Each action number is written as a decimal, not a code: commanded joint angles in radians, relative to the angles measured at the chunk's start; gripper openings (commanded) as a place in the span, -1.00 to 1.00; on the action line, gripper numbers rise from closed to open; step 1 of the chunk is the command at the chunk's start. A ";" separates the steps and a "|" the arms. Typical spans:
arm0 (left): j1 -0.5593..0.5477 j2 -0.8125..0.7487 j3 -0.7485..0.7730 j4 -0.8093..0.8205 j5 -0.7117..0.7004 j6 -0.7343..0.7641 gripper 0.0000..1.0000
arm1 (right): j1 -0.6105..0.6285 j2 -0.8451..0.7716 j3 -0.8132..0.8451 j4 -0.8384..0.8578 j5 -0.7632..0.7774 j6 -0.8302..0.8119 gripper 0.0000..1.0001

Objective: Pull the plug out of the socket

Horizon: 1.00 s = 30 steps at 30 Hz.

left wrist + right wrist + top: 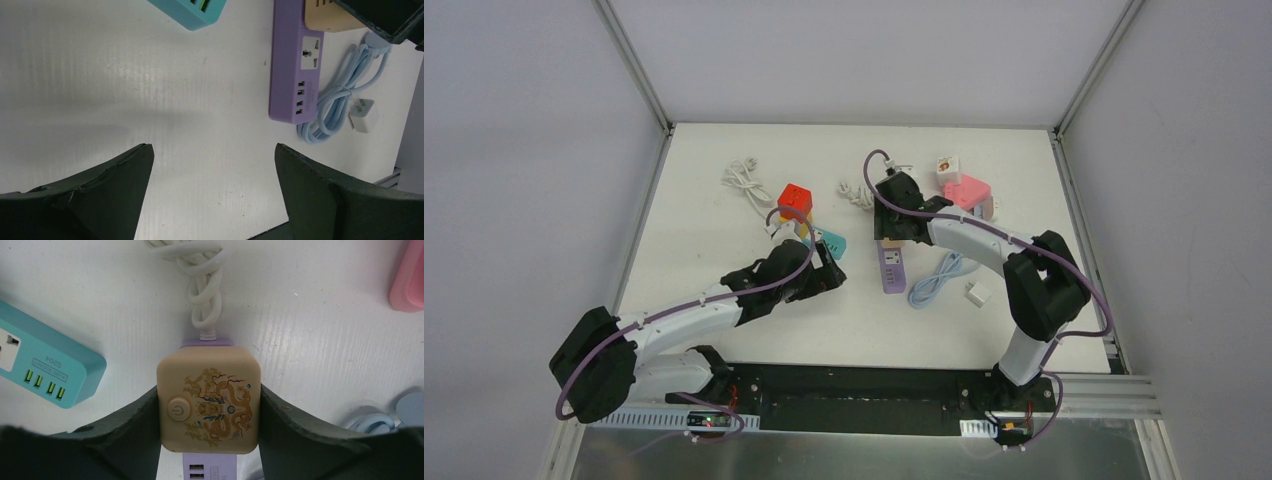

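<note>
Right gripper (pixel 208 412) clamps the beige dragon-printed cube plug (pixel 220 375) by its sides to pull it off the purple plastic power strip (pixel 295 85); left gripper (pixel 214 155), near left, hangs released.

The plug (pixel 208 405) is beige with a golden dragon pattern, the socket strip (pixel 289 75) purple. The left strip (pixel 47 362) is teal, the far block (pixel 967 190) pink.

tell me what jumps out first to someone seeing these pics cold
The right hand grips both sides of a tan cube plug with a gold dragon print, seated on the purple power strip near the centre of the white table. Next comes the left hand, open and holding nothing, near a teal power strip. A red cube and a pink block add colour at the back.
</note>
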<state>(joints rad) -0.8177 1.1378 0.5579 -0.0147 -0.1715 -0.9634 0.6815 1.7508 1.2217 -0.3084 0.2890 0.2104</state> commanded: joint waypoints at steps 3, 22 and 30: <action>0.012 0.123 0.094 0.110 0.097 0.033 0.79 | 0.053 0.043 0.071 -0.081 -0.023 0.217 -0.48; 0.009 0.484 0.059 0.412 0.244 -0.039 -0.31 | 0.091 0.048 0.079 -0.141 -0.069 0.370 -1.00; 0.003 0.549 -0.070 0.450 0.232 -0.105 -0.50 | 0.168 0.092 0.059 -0.088 -0.034 0.373 -1.00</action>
<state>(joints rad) -0.8093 1.5986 0.5797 0.4828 0.0780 -1.0348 0.7685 1.7920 1.2808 -0.3698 0.3107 0.5083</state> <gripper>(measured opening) 0.419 0.615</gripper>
